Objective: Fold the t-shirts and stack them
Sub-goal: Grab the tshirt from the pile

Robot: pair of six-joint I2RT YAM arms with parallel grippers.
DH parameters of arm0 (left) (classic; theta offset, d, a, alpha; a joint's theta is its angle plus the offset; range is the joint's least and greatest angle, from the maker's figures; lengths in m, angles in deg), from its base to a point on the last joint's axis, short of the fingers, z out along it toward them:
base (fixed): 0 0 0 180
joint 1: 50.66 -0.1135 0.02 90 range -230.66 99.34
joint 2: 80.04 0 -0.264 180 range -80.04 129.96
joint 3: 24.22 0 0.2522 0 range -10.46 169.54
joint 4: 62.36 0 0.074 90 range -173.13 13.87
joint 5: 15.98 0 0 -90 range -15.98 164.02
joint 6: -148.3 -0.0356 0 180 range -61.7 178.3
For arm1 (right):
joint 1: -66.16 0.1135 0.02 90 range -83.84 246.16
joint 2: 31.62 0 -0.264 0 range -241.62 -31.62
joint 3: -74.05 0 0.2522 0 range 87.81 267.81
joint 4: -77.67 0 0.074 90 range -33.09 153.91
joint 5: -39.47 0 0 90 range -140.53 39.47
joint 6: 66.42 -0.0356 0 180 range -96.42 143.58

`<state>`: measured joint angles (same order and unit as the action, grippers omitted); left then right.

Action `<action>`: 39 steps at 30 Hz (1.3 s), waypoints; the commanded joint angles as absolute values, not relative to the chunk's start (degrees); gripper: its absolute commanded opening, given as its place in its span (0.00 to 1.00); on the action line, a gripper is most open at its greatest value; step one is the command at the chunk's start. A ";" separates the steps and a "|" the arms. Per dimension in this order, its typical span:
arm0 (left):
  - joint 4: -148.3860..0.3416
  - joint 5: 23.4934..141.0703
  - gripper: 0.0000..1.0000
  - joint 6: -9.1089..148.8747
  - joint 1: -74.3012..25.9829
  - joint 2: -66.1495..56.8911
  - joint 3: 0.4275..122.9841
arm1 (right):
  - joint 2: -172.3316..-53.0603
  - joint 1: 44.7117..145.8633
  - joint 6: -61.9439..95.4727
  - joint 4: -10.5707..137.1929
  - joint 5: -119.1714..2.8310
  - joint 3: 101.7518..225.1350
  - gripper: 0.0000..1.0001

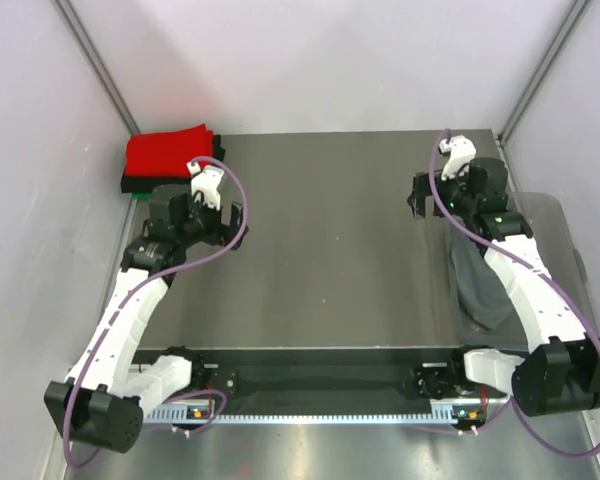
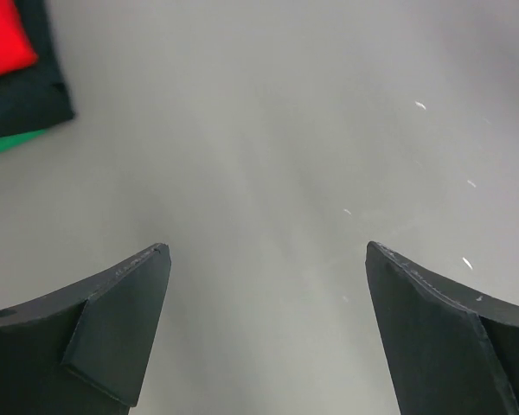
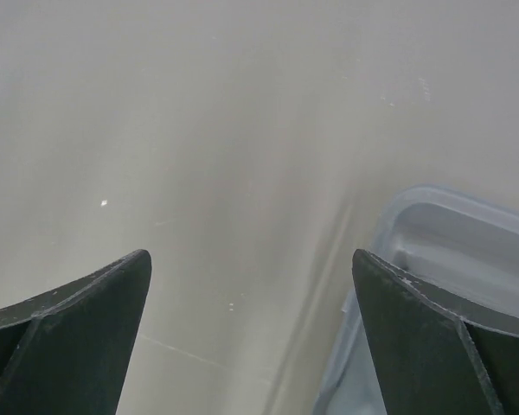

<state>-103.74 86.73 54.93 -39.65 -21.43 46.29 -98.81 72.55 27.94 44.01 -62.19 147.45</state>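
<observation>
Red t-shirt [image 1: 168,153] tops a folded stack at the far left corner of the tabletop [image 1: 330,250], with black t-shirt [image 2: 26,95] and green t-shirt [image 2: 9,143] beneath. Dark grey t-shirt [image 1: 477,290] lies crumpled in the clear bin [image 1: 560,220] at the right. Left claw [image 2: 268,251] and right claw [image 3: 251,255] hang released, holding nothing

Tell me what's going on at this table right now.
Nothing is being handled at this moment. The left tool and the right tool both hover open and empty above the table. A folded stack sits in the far left corner: the red t-shirt on top, the black t-shirt and the green t-shirt beneath. The dark grey t-shirt lies bunched in the clear bin at the right, not yet folded.
</observation>
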 commanded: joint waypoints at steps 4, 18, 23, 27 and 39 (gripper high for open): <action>-104.43 93.53 0.99 52.85 -42.13 -28.88 44.47 | -96.40 67.49 30.51 42.92 -57.03 149.85 1.00; -108.38 97.66 0.91 44.33 -44.76 -37.23 41.48 | -94.63 49.90 46.87 21.99 -59.99 148.02 0.63; -109.17 100.91 0.89 46.00 -46.79 -38.02 41.92 | -97.61 48.85 48.09 19.08 -70.99 145.12 0.52; -109.61 100.83 0.89 46.00 -47.32 -38.46 42.18 | -101.39 47.88 49.15 20.22 -70.92 143.71 0.52; -108.47 102.14 0.89 46.17 -47.49 -38.82 40.16 | -111.15 41.03 51.09 26.02 -64.86 139.67 0.51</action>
<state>-110.02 100.19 46.16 -47.08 -38.54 40.06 -110.90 42.11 49.16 22.32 -66.95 139.86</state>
